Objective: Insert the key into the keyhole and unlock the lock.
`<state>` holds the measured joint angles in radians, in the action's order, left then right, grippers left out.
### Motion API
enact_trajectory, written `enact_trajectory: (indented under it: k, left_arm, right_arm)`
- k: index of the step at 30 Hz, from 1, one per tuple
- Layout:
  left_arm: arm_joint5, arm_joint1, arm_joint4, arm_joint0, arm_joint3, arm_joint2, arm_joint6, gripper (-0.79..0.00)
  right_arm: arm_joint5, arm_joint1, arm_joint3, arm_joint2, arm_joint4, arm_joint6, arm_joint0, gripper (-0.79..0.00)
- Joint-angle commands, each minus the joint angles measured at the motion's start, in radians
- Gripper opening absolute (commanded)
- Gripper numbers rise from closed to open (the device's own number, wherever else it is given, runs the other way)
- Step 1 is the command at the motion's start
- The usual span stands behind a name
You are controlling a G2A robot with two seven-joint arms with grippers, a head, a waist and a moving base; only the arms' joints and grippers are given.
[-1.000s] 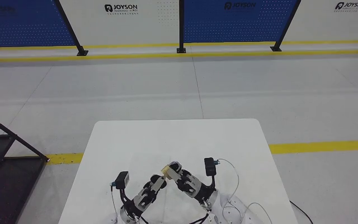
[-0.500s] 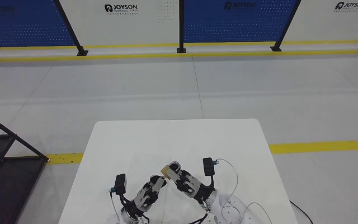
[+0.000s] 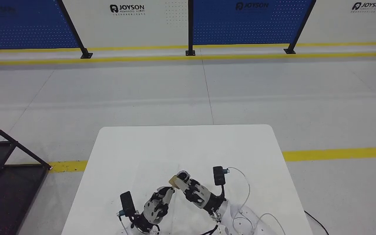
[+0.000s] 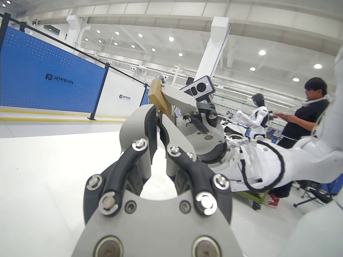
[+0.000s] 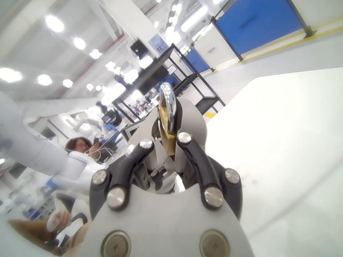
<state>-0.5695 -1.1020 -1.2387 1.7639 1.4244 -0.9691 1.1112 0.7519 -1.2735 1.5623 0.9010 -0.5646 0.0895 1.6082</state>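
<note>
A brass padlock (image 3: 174, 180) with a chrome shackle (image 5: 168, 97) is held up above the front of the white table (image 3: 182, 147). My right gripper (image 5: 167, 120) is shut on the padlock's body (image 5: 168, 135). My left gripper (image 4: 158, 120) meets the padlock (image 4: 157, 98) from below, its ribbed pads (image 4: 150, 127) pressed together right at the brass end. Only a thin dark sliver of the key shows between the pads; the rest is hidden. In the top view the left gripper (image 3: 167, 192) and right gripper (image 3: 182, 180) meet tip to tip.
Both arms crowd the table's front edge, with white cables (image 3: 244, 202) looping at the front right. A black rack (image 3: 14, 170) stands on the floor left of the table. Blue and white barrier panels (image 3: 247, 20) line the far side of the floor.
The left wrist has turned and drawn back toward the table's front edge; its camera block swung down and around. The padlock and right gripper have stayed almost in place.
</note>
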Motion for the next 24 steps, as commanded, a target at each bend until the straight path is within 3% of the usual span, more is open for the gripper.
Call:
enact_trajectory:
  k: [1,5,18,24]
  left_arm:
    - [0.012,-0.003,-0.005,-0.004,-0.008,0.006,0.012,-0.785]
    - [0.013,-0.008,0.002,-0.011,-0.021,0.014,0.022,-0.785]
    - [-0.168,-0.002,0.116,-0.003,-0.006,0.008,-0.084,-0.785]
    - [-0.168,0.002,0.113,0.008,0.015,-0.014,-0.102,-0.785]
  right_arm:
    - [0.001,0.000,0.000,0.000,-0.002,0.002,0.000,-0.785]
    - [-0.004,0.001,0.002,0.003,-0.014,0.012,0.000,-0.785]
    - [-0.010,-0.004,-0.011,-0.012,-0.174,0.109,0.004,-0.785]
    - [-0.010,-0.004,-0.016,-0.015,-0.178,0.119,0.002,-0.785]
